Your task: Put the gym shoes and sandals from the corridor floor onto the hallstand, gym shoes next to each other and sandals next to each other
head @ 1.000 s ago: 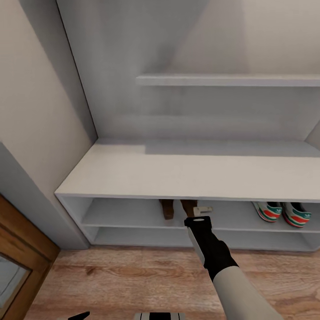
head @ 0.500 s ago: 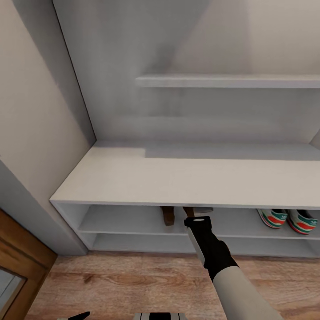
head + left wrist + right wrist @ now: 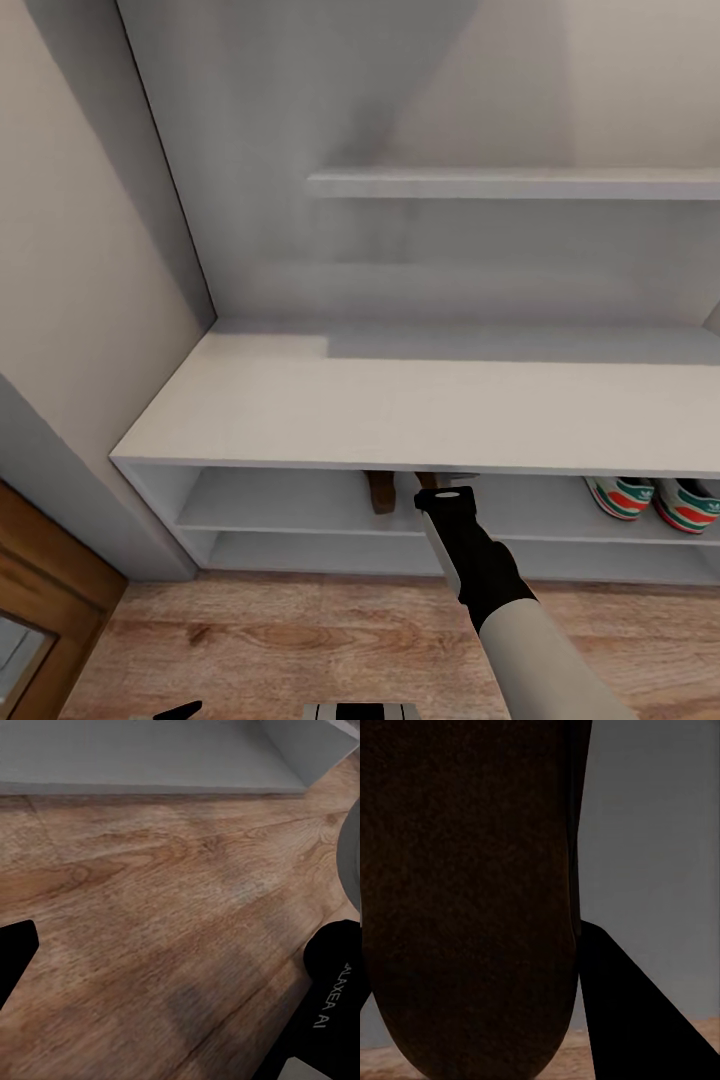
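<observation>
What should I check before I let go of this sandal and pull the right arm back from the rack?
1. Gym shoes side by side on the upper shelf of the hallstand: ok.
2. First sandal on that same shelf: ok.
3. Second sandal resting on the shelf, not hanging in the right gripper: cannot tell; the hallstand top hides the gripper in the head view and the sandal blocks the right wrist view.
4. Second sandal right next to the first: cannot tell; just a brown sliver shows beside the first.
5. Corridor floor in front of the rack free of shoes: ok.
6. Left gripper out of the way, over bare floor: ok.
</observation>
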